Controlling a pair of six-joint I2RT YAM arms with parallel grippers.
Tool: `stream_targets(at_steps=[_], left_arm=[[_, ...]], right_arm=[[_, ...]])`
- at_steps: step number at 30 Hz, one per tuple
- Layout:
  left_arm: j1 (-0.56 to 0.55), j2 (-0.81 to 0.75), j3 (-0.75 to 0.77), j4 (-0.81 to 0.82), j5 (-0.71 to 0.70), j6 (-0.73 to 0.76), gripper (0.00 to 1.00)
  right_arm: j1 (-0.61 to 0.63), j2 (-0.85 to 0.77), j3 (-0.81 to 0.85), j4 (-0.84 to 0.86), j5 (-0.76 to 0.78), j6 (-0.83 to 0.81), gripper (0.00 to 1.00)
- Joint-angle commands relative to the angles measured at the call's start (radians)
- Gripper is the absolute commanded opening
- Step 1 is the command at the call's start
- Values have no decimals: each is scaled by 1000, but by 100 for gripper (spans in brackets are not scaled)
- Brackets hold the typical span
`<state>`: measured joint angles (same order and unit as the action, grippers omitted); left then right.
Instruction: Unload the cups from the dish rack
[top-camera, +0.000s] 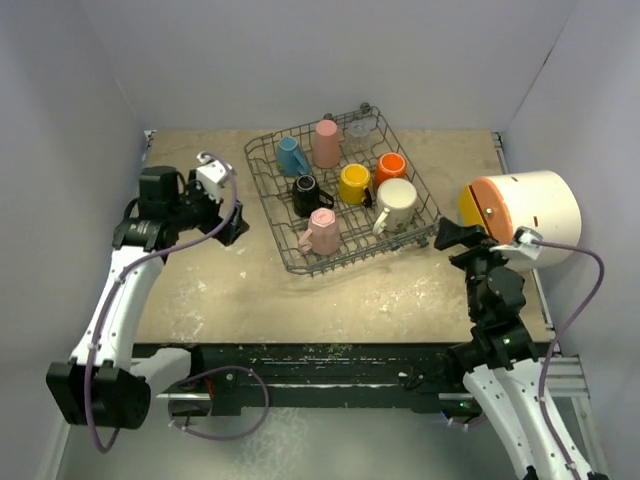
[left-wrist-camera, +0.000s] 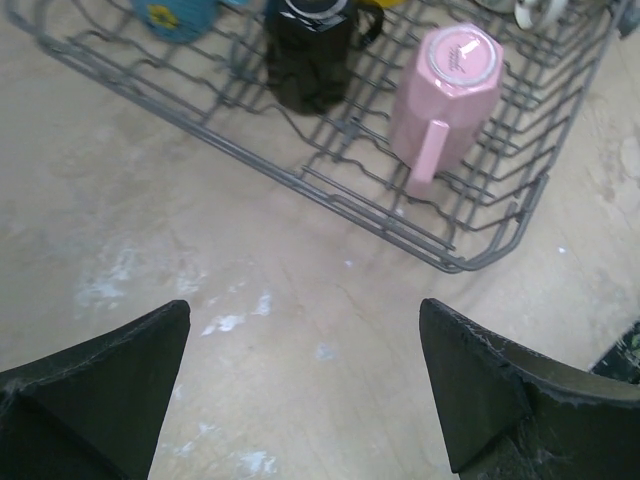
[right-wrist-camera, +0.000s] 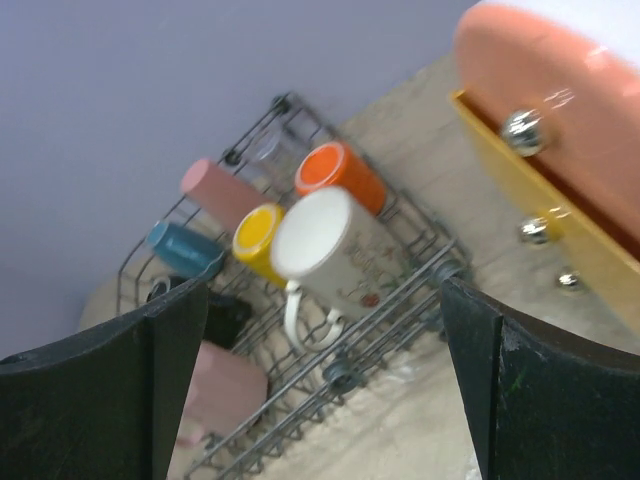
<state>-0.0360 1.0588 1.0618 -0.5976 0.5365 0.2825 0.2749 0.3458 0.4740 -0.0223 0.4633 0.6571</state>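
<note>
One desk (top-camera: 200, 290) bears the dish rack (top-camera: 268, 208) toward twelve o'clock. Left tool (top-camera: 228, 225), at the rack's nine o'clock, and right tool (top-camera: 450, 235), at its four o'clock, stand spread wide and empty. All eight cups (top-camera: 354, 183) sit inside the rack: unloading not begun, every cup left to lift out.

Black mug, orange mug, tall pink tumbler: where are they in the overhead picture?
black mug (top-camera: 308, 193): overhead view, on its body.
orange mug (top-camera: 390, 166): overhead view, on its top face.
tall pink tumbler (top-camera: 326, 145): overhead view, on its side.
</note>
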Motion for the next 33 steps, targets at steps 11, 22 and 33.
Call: stream_targets(at_steps=[11, 22, 33], left_arm=[[-126, 255, 136, -47, -51, -11, 99], [128, 219, 44, -81, -46, 27, 99], [164, 137, -6, -147, -40, 62, 99]], right_arm=[[324, 791, 438, -93, -23, -76, 100], [671, 1398, 1050, -617, 311, 383, 100], [716, 1661, 1297, -830, 370, 707, 88]])
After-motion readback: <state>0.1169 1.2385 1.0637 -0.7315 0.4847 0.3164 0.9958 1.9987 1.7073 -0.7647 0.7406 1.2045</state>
